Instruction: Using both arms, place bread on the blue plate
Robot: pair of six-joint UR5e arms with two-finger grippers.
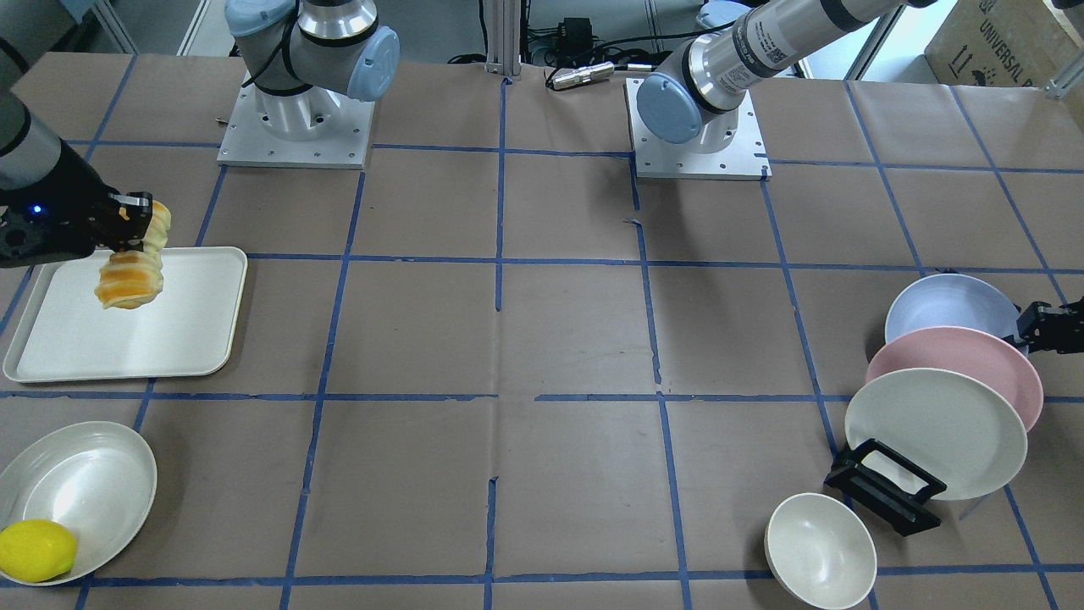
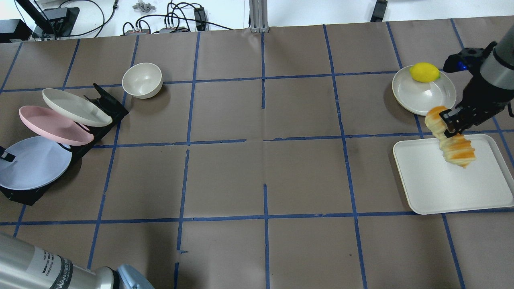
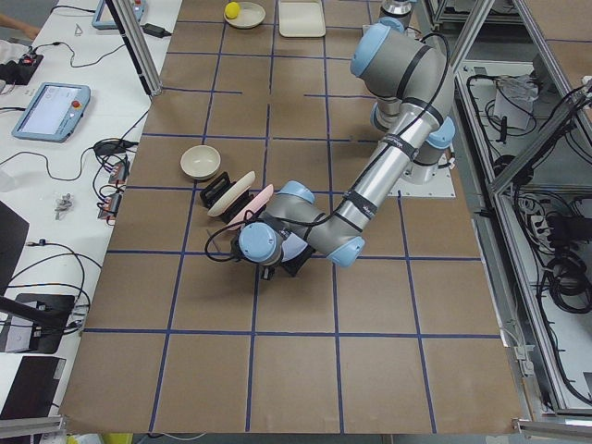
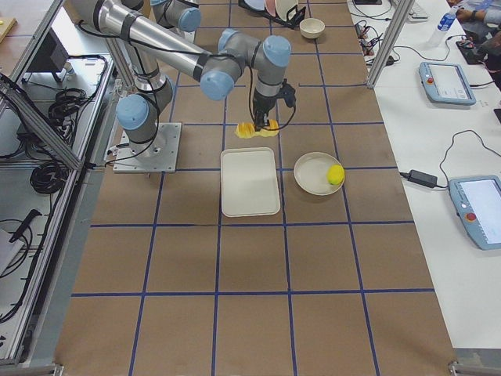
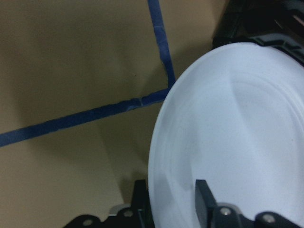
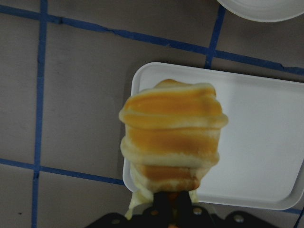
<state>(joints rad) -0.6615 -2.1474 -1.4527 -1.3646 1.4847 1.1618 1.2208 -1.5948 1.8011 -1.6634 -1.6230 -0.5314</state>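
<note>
bread [image 6: 173,142] – orange/cream stripes, sagging – pinched in rt claw [image 2: 449,122].

White rectangular tray [image 2: 441,192] lies at the right of the overhead view. Above it sits a shallow white dish [image 2: 421,98] with a yellow lemon [image 2: 424,72] at its upper rim. At left, a black rack [image 2: 108,105] holds three tilted plates, blue plate, pink plate [image 2: 52,125] and cream plate [image 2: 76,106]. A small cream bowl [image 2: 142,80] stands just beside the rack, to its upper right.

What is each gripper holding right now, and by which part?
Right gripper pinches the bread near its middle, above the tray. Left gripper straddles the blue plate's rim, jaws apart, holding nothing.
</note>
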